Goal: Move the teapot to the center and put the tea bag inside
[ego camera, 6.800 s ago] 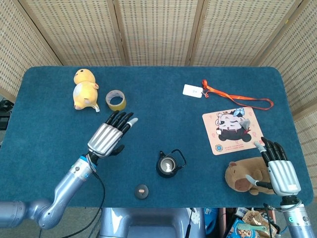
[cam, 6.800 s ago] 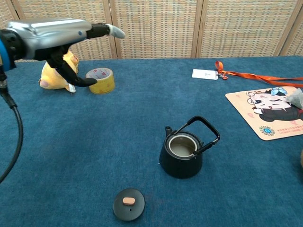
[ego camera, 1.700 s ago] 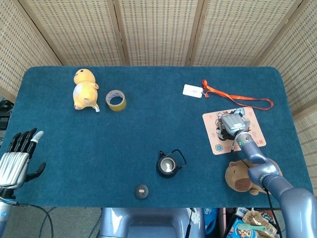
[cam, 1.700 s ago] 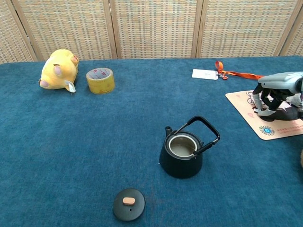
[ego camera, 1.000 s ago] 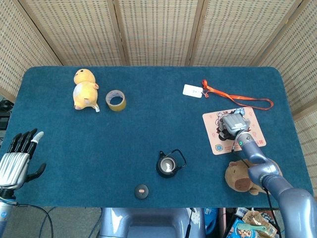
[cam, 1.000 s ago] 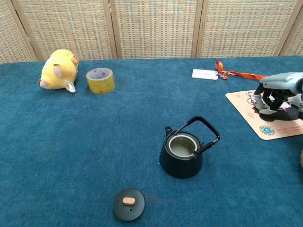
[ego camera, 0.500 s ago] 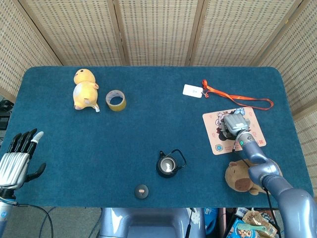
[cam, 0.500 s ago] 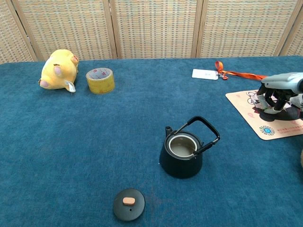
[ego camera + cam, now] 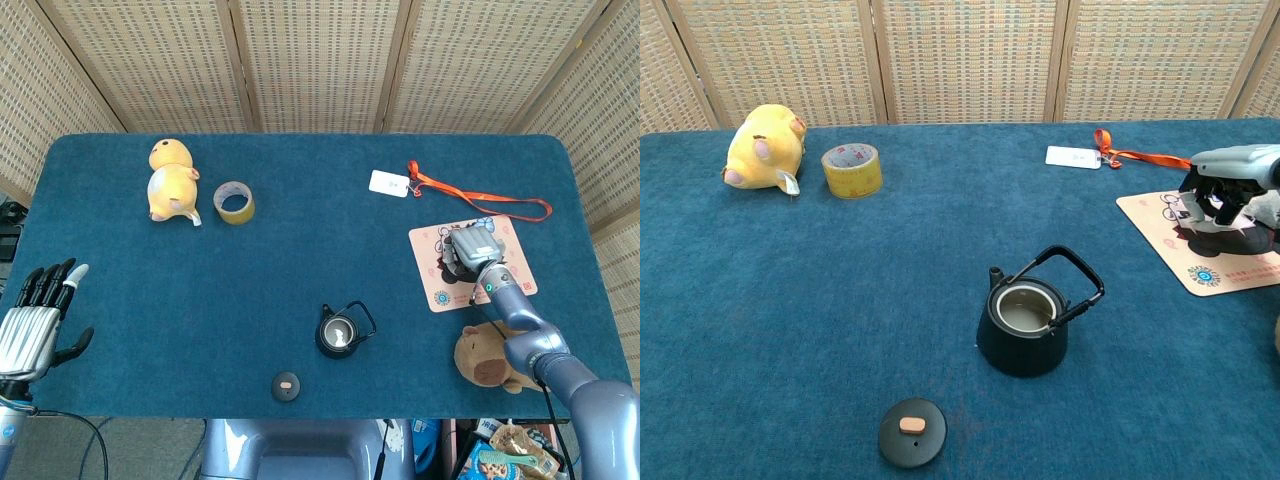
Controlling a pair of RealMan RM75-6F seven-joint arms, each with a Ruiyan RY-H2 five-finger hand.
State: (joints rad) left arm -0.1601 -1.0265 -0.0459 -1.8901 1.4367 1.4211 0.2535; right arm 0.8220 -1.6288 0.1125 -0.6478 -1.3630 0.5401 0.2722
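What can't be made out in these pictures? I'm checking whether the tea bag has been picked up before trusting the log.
- Tea bag: only partly visible in the chest view; the right hand covers part of that spot on the cartoon mat, so a grasp can't be confirmed.
- Teapot contents: interior too small and dim in the head view.
- Brown plush: cut off by the chest view's right edge.
- Left hand: head view only.

A staged tabletop test area, probably a lab or demonstration space. A table (image 9: 300, 260) covered in blue carpet-like cloth stands before folding woven-rattan screens (image 9: 310, 60) that close off the background. Unrelated props lie scattered on it: a yellow plush toy (image 9: 170, 181), a roll of tape (image 9: 234, 202), an orange lanyard with badge (image 9: 470, 192) and a cartoon mat (image 9: 470, 263). Cables (image 9: 140, 455) hang below the front edge.
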